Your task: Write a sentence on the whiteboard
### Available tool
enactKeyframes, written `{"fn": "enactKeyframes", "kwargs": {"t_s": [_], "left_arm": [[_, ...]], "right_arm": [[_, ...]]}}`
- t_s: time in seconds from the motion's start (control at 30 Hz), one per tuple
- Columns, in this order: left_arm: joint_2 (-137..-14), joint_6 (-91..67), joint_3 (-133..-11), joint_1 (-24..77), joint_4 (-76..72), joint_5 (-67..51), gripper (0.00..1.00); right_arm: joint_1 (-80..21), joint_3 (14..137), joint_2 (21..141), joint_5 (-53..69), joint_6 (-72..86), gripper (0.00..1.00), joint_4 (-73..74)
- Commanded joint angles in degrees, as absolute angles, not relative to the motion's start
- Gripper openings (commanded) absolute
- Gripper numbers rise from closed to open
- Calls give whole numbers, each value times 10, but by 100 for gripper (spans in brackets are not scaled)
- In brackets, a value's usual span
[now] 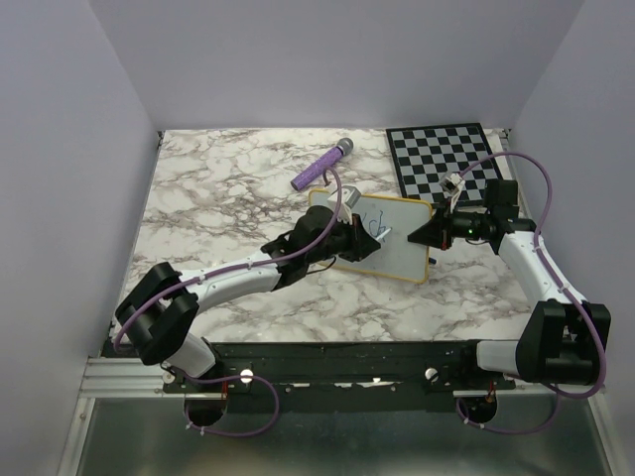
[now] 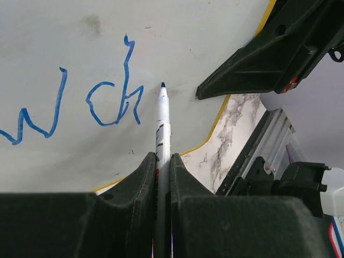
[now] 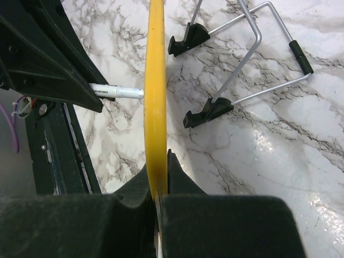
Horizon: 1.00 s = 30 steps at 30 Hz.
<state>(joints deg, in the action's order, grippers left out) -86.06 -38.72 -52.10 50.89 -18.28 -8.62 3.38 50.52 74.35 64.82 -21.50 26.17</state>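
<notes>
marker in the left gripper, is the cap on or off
Off. In the left wrist view the marker shows a bare dark tip, pointing at the whiteboard beside the blue lettering.

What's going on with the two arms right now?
The left claw is shut on a white marker, its tip at the whiteboard just right of the blue sentence, which so far ends in "ch". The right claw is clamped on the board's yellow edge, apparently steadying it.

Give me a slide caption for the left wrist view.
Left gripper pinches a marker, tip just right of the blue letters on the whiteboard.
</notes>
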Motion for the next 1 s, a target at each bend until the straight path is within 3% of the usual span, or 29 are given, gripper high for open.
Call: {"fn": "enactKeyframes", "kwargs": {"t_s": [0.0,0.97], "left_arm": [[-867,-374,-539,516,-169,-98,0],[-873,-373,-555,513,-126,-62,0]], "right_arm": [[32,505,737,659,-228,1,258],[32,506,737,660,-227,1,258]]}}
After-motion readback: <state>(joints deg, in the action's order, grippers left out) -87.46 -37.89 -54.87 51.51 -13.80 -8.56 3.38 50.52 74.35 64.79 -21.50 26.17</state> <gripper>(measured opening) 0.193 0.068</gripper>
